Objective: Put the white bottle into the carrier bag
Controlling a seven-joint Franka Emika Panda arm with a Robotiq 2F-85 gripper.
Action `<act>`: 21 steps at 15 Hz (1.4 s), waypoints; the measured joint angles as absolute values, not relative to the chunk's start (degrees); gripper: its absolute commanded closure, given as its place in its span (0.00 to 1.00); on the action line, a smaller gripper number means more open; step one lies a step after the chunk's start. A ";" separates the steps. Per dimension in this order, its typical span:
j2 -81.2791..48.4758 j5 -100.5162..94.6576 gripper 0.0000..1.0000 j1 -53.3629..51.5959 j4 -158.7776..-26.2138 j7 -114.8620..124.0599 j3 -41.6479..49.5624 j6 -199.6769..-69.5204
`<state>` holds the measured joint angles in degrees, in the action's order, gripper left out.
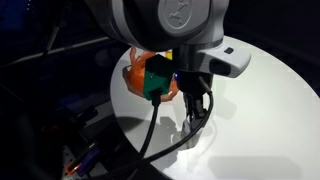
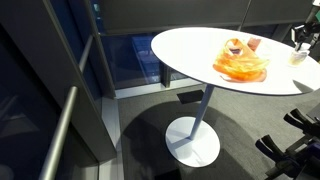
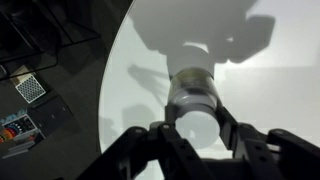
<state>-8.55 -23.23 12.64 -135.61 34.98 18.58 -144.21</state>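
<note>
The white bottle (image 3: 193, 90) stands on the round white table (image 3: 270, 70). In the wrist view its cap faces the camera. My gripper (image 3: 193, 118) has a finger on each side of the cap and is closing on it. In an exterior view the gripper (image 2: 300, 38) is at the table's far right edge with the bottle (image 2: 298, 56) under it. The orange carrier bag (image 2: 240, 66) lies crumpled on the table, apart from the bottle. In an exterior view the bag (image 1: 134, 76) lies behind my gripper (image 1: 197, 106); there I cannot make out the bottle.
A green object (image 1: 155, 78) sits on my arm by the gripper. The table edge (image 3: 108, 110) curves close on the left of the bottle, with clutter on the dark floor (image 3: 30, 90) below. The table stands on a pedestal (image 2: 195, 140). A metal rail (image 2: 60, 130) is nearby.
</note>
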 measured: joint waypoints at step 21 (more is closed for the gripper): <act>6.55 -30.72 0.81 7.22 -135.14 33.54 8.36 -132.16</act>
